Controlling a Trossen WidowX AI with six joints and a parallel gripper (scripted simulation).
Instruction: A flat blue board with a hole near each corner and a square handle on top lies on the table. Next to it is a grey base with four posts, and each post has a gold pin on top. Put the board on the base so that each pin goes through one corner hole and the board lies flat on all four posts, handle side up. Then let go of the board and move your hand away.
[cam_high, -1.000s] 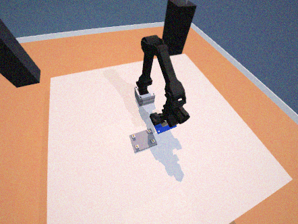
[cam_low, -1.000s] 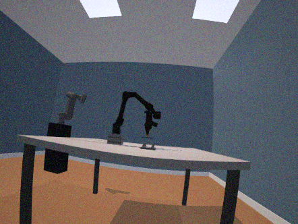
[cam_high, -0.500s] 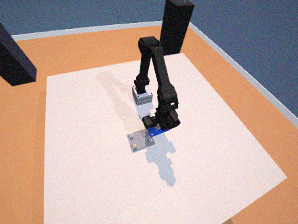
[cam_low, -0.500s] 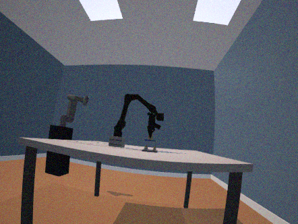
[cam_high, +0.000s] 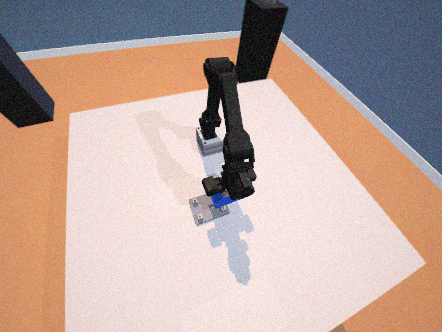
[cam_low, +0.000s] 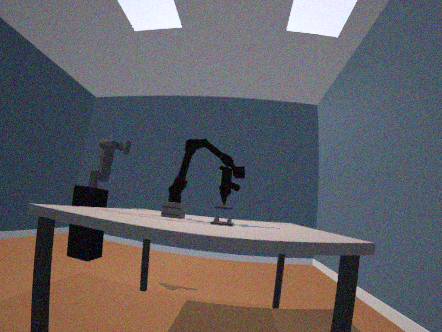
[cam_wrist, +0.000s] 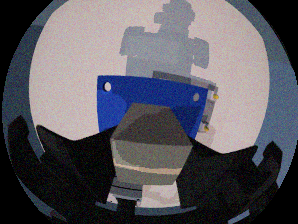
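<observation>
Your end effector is gripping the flat blue board, presumably by its square handle, which shows plainly between the fingers. The board is held above the white counter, roughly level, and overlaps only part of the grey four-post base. Gold pins stand uncovered on one side; no pin is seen through a hole.

Handling assessment: the board appears thin, stiff and light, with a smooth face that may be slippery; no fragility is evident. The handle is the proper hold, centred, leaving all corner holes free. Avoid gripping an edge, which would invite tilt. A twist about the handle would put the holes off the pins. You should carry it sideways over the base, square it to the posts, and lower only once aligned; pressing early could jam it.
</observation>
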